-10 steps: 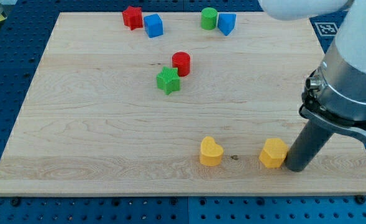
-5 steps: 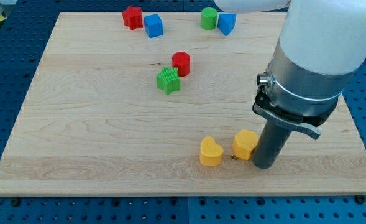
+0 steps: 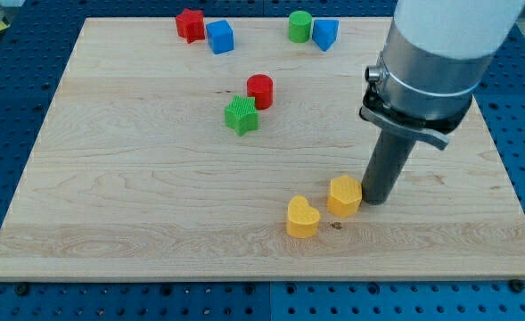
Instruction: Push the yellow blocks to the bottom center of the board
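we carry no pincer — just a rod, holding nothing. my tip (image 3: 377, 199) sits against the view's right side of the yellow hexagonal block (image 3: 344, 195). that block lies just beside the yellow heart block (image 3: 302, 218), up and to its right, near the bottom centre of the board (image 3: 137, 178).

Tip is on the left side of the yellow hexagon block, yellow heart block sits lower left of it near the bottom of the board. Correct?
Not quite. The camera view shows my tip on the right side of the yellow hexagon block, against it or nearly so. The rest holds: the yellow heart block sits lower left of the hexagon, near the bottom of the board.
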Controlling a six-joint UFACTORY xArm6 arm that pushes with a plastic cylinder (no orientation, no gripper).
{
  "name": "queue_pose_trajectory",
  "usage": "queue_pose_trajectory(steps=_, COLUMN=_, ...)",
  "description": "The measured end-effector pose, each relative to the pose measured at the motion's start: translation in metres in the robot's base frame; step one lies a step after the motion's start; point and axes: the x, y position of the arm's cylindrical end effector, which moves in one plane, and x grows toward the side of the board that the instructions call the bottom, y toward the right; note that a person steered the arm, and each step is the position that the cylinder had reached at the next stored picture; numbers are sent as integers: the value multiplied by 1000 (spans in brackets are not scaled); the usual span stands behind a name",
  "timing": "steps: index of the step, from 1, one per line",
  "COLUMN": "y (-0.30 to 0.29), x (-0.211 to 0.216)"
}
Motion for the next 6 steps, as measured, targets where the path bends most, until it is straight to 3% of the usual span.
queue_pose_trajectory(steps=3, y=-8, x=-5)
queue_pose_trajectory(steps=6, y=-74, x=12)
